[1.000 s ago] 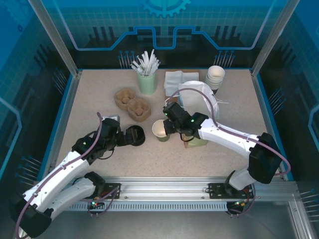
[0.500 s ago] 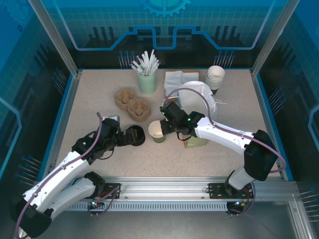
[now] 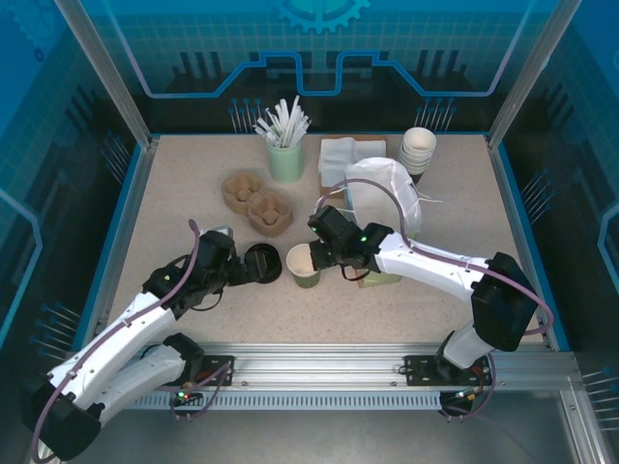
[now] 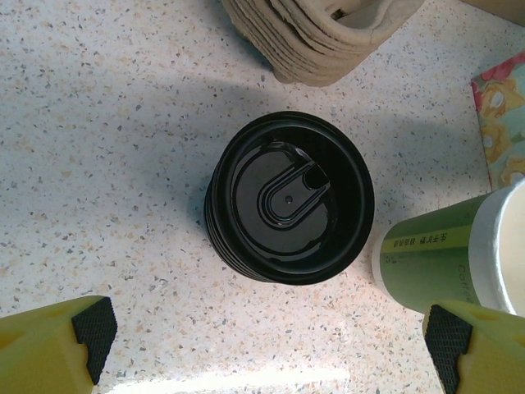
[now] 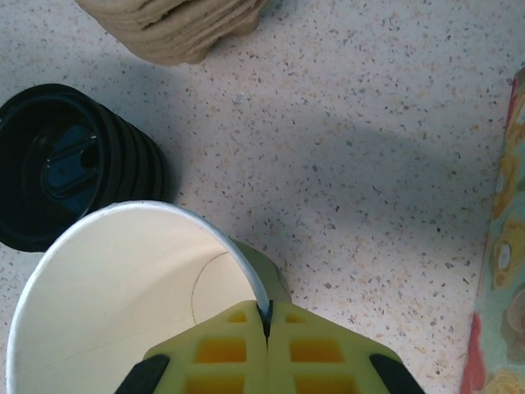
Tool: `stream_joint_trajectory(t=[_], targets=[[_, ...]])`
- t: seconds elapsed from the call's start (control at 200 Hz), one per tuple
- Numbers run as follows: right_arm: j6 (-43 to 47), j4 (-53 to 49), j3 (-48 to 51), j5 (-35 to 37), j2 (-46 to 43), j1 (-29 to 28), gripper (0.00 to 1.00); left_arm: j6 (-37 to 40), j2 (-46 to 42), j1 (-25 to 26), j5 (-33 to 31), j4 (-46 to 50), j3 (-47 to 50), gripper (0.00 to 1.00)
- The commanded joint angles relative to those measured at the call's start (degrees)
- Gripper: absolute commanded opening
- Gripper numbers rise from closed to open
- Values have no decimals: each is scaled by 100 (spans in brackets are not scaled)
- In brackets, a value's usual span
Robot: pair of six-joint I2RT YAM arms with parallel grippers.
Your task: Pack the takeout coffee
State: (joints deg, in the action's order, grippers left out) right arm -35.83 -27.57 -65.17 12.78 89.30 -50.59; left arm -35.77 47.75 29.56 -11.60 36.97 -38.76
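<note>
the right gripper (image 5: 267,318) has its yellow fingers pressed together on the rim of the small paper cup (image 5: 115,295), one finger inside the wall and one outside. the cup is white inside and olive-green on its side, its mouth is open, and it carries no lid. from above, the cup sits near the middle of the speckled table (image 3: 174,193), just right of a short stack of round black plastic lids (image 3: 261,263). whether its base rests on the table cannot be told.

the left gripper (image 4: 269,330) hangs over the lid stack with its fingers spread wide and nothing between them. in its wrist view the black-padded tips sit at the two lower corners, the lids lie ahead of them, and the cup's green side shows at the right, close to the stack but apart from it.

behind the lids lies a stack of brown moulded pulp cup carriers (image 3: 257,201). a floral-patterned box (image 5: 504,246) stands to the cup's right, and a white plastic bag (image 3: 382,188) lies beyond it.
</note>
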Motion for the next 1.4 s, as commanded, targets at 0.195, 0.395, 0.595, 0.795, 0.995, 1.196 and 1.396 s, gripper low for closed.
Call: stream_joint_trajectory(t=[0.195, 0.395, 0.595, 0.795, 0.995, 1.196, 1.396], targets=[[-213, -29, 135, 156, 157, -52, 0, -115, -2, -43, 105, -60, 81, 98], [-198, 18, 97, 128, 288, -39, 2, -120, 6, -38, 123, -19, 47, 97], [-121, -166, -93, 128, 266, 0, 23, -106, 11, -44, 115, 12, 9, 97], [8, -633, -501, 239, 34, 27, 35, -97, 87, -40, 122, -7, -25, 98], [126, -1186, -950, 180, -243, 46, 37, -71, 155, -40, 140, -45, -60, 98], [95, -1706, -1043, 61, -751, 44, 38, -15, 209, -50, 167, -41, -123, 99], [50, -2198, -796, -35, -1408, -2, 37, -24, 292, -39, 173, -118, -77, 99]])
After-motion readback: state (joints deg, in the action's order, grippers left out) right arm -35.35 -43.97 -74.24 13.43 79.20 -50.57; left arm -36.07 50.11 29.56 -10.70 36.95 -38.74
